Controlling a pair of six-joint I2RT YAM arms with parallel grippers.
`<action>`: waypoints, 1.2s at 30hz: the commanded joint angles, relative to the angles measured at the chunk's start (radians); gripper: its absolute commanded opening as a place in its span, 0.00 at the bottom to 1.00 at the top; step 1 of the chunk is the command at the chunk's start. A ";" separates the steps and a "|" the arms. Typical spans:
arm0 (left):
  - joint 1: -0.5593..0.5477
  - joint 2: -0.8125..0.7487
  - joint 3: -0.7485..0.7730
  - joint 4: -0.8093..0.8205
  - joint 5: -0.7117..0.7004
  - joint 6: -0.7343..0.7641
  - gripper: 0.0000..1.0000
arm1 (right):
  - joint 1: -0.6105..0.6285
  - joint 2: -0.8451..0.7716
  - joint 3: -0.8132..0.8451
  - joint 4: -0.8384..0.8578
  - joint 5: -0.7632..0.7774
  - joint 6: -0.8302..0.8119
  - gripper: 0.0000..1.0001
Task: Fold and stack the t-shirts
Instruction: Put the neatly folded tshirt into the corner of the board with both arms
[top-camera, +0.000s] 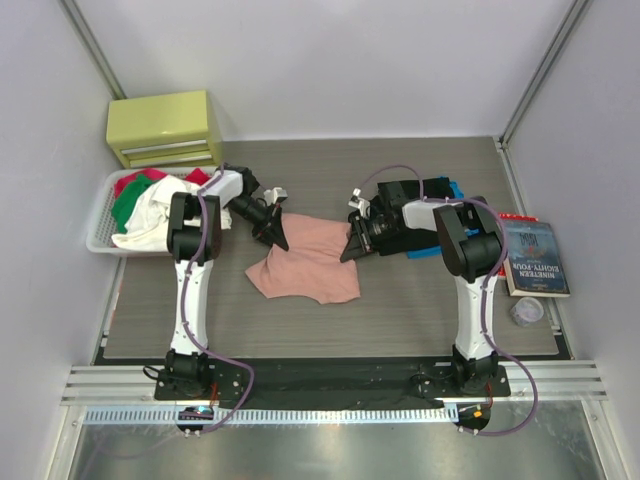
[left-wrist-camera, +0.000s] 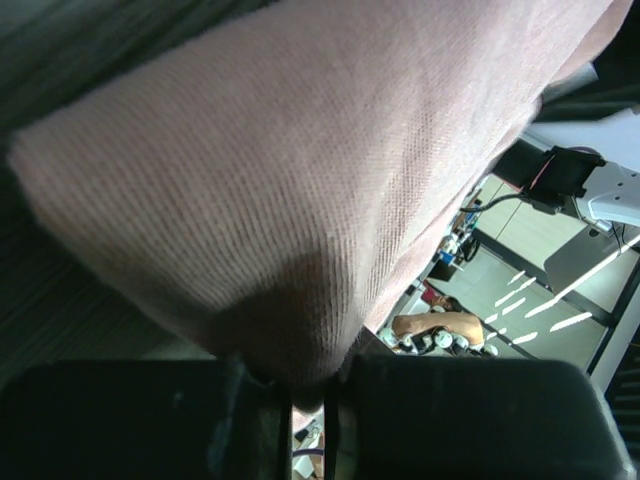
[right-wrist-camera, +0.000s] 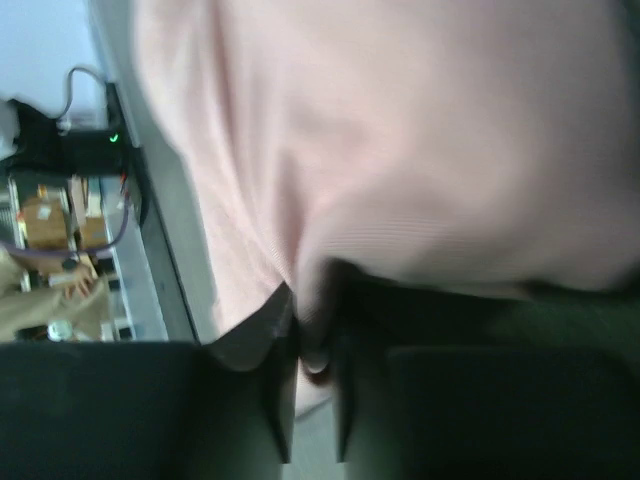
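Even soft light, blurry right-wrist view

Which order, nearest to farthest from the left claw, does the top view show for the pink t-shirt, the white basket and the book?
1. Pink t-shirt: pinched in the left claw, mid-table.
2. White basket: on the left side.
3. Book: far right.

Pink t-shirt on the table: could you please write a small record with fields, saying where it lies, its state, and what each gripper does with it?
item: pink t-shirt
place: middle of the table, between the two arms
state: bunched, not spread flat
left gripper: shut on its left side
right gripper: shut on its right side
neighbour: black t-shirt, to its right, under the right arm
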 joint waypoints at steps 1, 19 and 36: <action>0.074 0.021 -0.036 0.031 -0.033 0.011 0.00 | 0.009 0.060 -0.031 -0.014 0.142 -0.021 0.03; 0.072 -0.168 -0.117 0.080 -0.002 0.026 0.00 | 0.009 -0.102 -0.067 -0.051 0.153 -0.108 0.01; -0.073 -0.263 -0.131 0.056 0.044 0.066 0.00 | 0.026 -0.222 -0.049 -0.124 0.099 -0.156 0.01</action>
